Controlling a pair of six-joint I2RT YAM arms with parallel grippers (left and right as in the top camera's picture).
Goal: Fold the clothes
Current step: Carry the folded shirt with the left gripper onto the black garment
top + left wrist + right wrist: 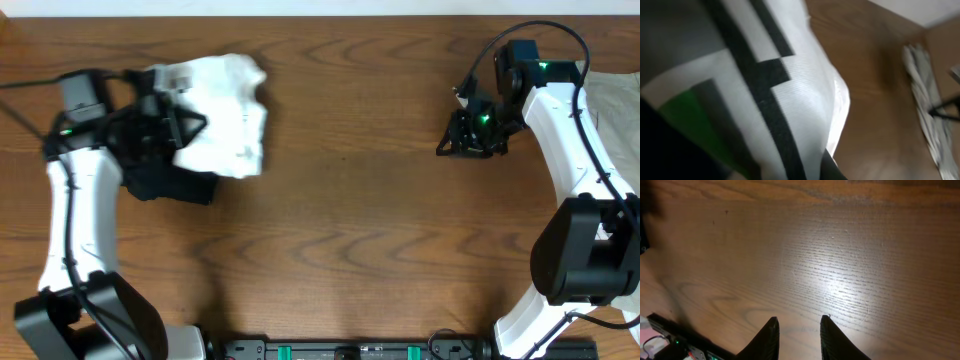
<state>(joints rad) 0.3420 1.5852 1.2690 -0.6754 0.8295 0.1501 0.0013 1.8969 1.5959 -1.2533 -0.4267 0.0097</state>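
White ribbed cloth with black bands and a green patch fills most of the left wrist view. The white garment (790, 75) lies right against that camera and hides all but a dark fingertip. From overhead it is a bunched lump at the far left of the table (350, 200), with the left claw (160, 130) at its left edge and overlapping it. How far apart that claw stands I cannot tell: the way the cloth gathers at it suggests a hold, but only a fingertip shows.

The right claw (799, 337) hangs over bare wood, its two fingers a narrow gap apart with nothing between them. Overhead puts it well apart from the garment, across the table on the right side. A pale cloth heap (612, 95) lies at the right edge beyond that arm, untouched.

No fold has been made yet, to judge by the crumpled shape. The step in hand is getting this one piece out and onto open wood. The next move calls for letting go of the lump on the left side of the table. There the right claw would have to come across, widen, and take a second edge or corner. With two holds the cloth can be drawn flat, and only then does a clean fold line become possible. Each hold should take an outer edge, not a wad of layers
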